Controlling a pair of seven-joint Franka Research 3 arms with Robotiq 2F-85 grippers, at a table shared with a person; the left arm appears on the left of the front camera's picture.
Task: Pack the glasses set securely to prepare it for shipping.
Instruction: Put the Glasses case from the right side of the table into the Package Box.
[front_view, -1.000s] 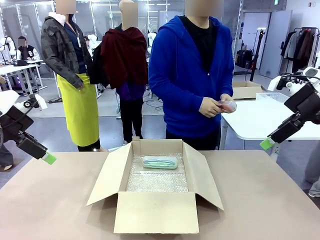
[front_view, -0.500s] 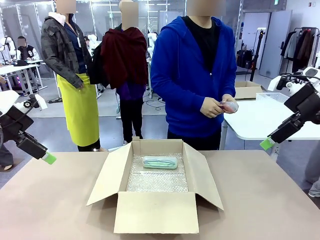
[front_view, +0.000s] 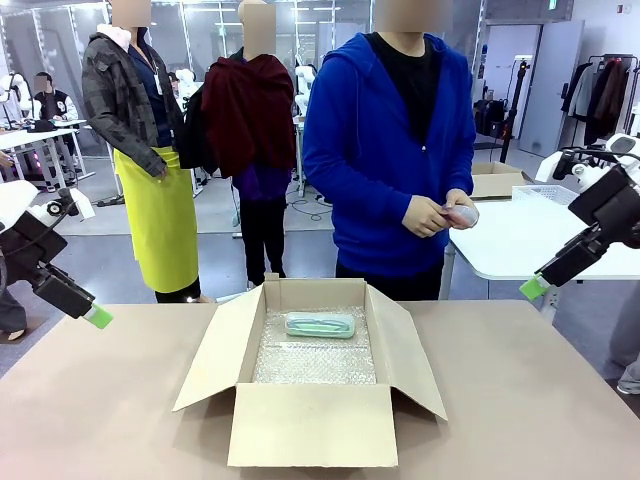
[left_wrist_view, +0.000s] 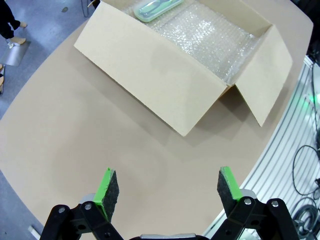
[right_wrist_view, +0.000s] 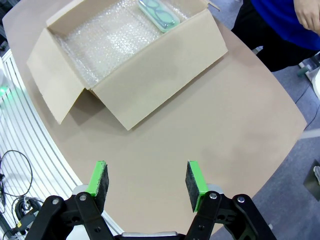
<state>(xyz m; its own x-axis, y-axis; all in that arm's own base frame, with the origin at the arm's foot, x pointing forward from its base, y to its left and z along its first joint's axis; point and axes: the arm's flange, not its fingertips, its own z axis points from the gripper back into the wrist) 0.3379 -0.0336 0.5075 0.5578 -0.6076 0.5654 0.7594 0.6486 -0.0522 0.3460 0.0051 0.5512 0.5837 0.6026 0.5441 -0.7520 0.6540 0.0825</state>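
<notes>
Only the person in the blue hoodie has shifted: they have drifted slightly toward your right, and their hands (front_view: 440, 213) have carried the pale pink, semi-clear glasses case (front_view: 462, 213) the same way. It is held at waist height beyond the far edge of the table (front_view: 100, 400); it looks as if they are readying it for packing.

The pale mint-green oblong glasses case (front_view: 320, 325) has not moved. It lies crosswise on the clear bubble-wrap sheet (front_view: 315, 365) that lines the open brown cardboard box (front_view: 310, 425). It sits at the box's far end, which leaves bare padding nearer you, probably room for the second case. The box sits mid-table with all four flaps open, so access from above is free.

Your left tool (front_view: 98, 317) hangs above the left edge with its pads wide apart and nothing between them. Your right tool (front_view: 533, 288) is off the right edge, its pads also apart and empty. Both are where they were, leaving the box clear for the person.
</notes>
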